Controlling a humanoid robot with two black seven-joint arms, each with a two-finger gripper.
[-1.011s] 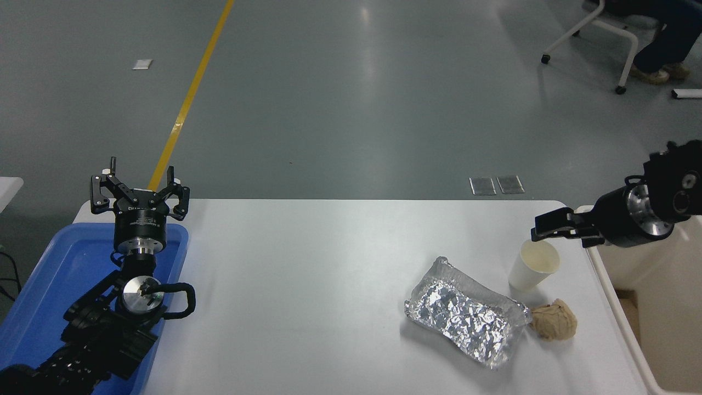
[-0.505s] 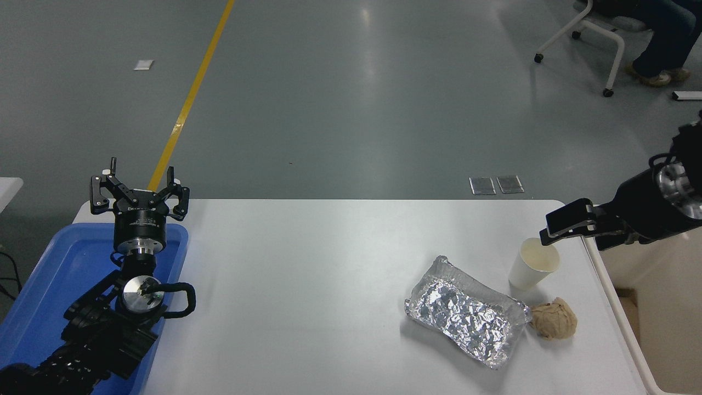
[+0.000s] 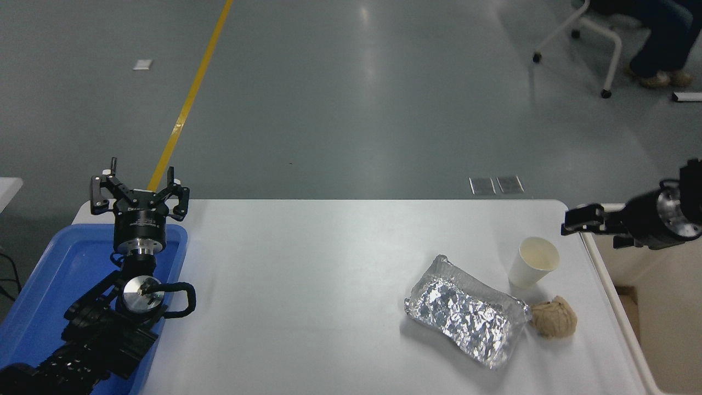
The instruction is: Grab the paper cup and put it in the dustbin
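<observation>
The paper cup (image 3: 533, 263) stands upright on the white table (image 3: 329, 274) near its right edge, white outside, cream inside. My right gripper (image 3: 573, 226) hovers up and to the right of the cup, apart from it, open and empty, over the table's right edge. The beige dustbin (image 3: 669, 307) stands just off the table's right side, partly behind my right arm and cut off by the picture's edge. My left gripper (image 3: 140, 189) is parked open at the lower left above the blue tray (image 3: 60, 263).
A crumpled foil bag (image 3: 466, 315) lies in front and to the left of the cup. A brown paper ball (image 3: 555, 319) lies just in front of the cup. A person sits on a wheeled chair (image 3: 598, 33) at the far right.
My right gripper has drawn back to the right, from over the cup's rim to beyond the table's right edge. The cup has not moved. The left arm has not moved.
</observation>
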